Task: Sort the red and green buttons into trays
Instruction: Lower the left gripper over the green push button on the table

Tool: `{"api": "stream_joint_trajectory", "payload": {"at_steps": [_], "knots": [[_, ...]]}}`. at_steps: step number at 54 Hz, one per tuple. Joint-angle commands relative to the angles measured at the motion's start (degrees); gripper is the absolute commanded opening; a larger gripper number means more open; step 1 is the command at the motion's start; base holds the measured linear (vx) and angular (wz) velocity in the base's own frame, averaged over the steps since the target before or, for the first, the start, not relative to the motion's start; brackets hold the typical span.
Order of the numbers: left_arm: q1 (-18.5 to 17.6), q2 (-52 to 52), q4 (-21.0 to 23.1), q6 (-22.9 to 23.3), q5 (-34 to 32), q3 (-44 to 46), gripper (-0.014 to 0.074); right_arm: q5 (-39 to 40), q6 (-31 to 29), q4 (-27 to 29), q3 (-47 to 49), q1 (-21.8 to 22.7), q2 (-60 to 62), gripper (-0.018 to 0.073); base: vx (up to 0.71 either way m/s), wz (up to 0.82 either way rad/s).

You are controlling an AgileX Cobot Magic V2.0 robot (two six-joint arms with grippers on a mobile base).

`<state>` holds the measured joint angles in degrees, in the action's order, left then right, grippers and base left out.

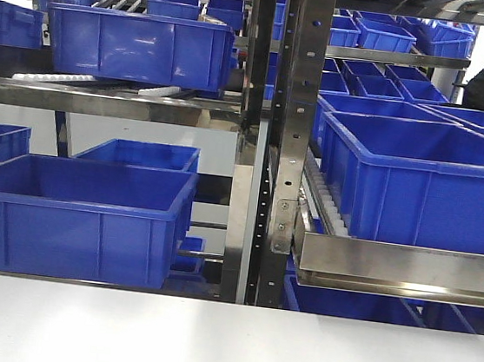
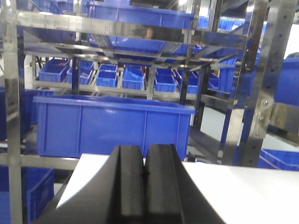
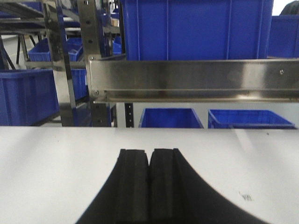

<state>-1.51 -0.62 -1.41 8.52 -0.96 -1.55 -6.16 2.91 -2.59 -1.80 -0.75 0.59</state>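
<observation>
No red or green buttons and no trays show in any view. In the left wrist view my left gripper (image 2: 144,150) is shut, its two black fingers pressed together with nothing between them, over the near left part of a white table (image 2: 243,191). In the right wrist view my right gripper (image 3: 149,153) is also shut and empty, low over the same white table (image 3: 51,168). Neither gripper shows in the front view, which takes in only the table's far edge (image 1: 223,345) and the racks behind it.
Steel racks (image 1: 273,141) stand just beyond the table's far edge, loaded with deep blue crates (image 1: 72,214) (image 1: 426,180). A steel shelf rail (image 3: 196,79) crosses the right wrist view above the table. A small dark mark (image 3: 246,196) lies on the table at right.
</observation>
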Motion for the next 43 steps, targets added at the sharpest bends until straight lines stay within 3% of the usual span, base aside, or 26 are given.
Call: {"api": "stream_joint_trajectory", "payload": {"at_steps": [1, 9, 14, 21, 28, 43], "knots": [[-0.41, -0.86, 0.38, 0.64, -6.13, 1.61, -0.0006, 8.87, -0.15, -0.41, -0.71, 0.29, 0.7, -0.0009, 0.0, 0.0], [-0.48, -0.86, 0.31, 0.92, -13.63, 1.79, -0.0006, 17.01, -0.14, -0.26, -0.58, 0.29, 0.7, -0.0009, 0.0, 0.0], [-0.48, -0.78, 0.03, 0.82, -15.87, 3.74, -0.0004, 15.79, 0.66, 1.26, 1.83, 0.29, 0.7, -0.0009, 0.0, 0.0], [-0.48, 0.16, -4.19, 0.66, -8.01, 10.09, 0.0008, 5.74, -0.35, 1.97, 10.17, 0.29, -1.42, -0.0009, 0.0, 0.0], [-0.48, 4.75, -11.19, -0.11, -0.8, 16.14, 0.0028, -3.86, -0.35, 0.16, 17.71, 0.29, -7.27, -0.0007, 0.0, 0.0], [-0.48, 17.96, -11.68, 1.07, 9.04, 17.57, 0.0143, -5.01, -0.16, -0.81, 19.06, 0.29, -17.49, 0.0009, 0.0, 0.0]]}}
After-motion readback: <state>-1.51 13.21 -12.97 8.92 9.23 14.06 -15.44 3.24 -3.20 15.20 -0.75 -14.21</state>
